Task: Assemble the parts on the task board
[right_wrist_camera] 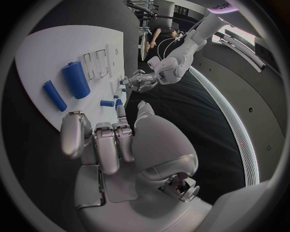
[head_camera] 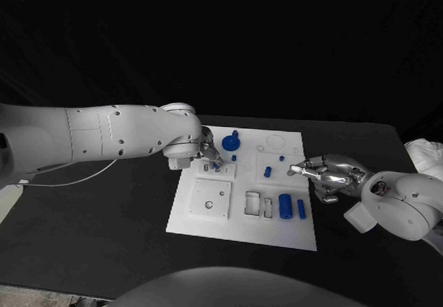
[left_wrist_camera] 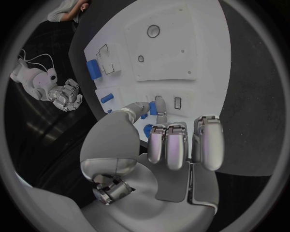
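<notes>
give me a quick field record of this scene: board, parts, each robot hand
task board: white plate in the middle of the black table
large blue cylinder: lies on the board's right part, a thinner blue cylinder beside it
round blue part: at the board's far left
small blue peg: lies near the board's middle
left robot hand: over the board's far left corner, fingertips at a small blue piece; grip cannot be told
right robot hand: at the board's right edge, fingers curled, nothing seen in it
</notes>
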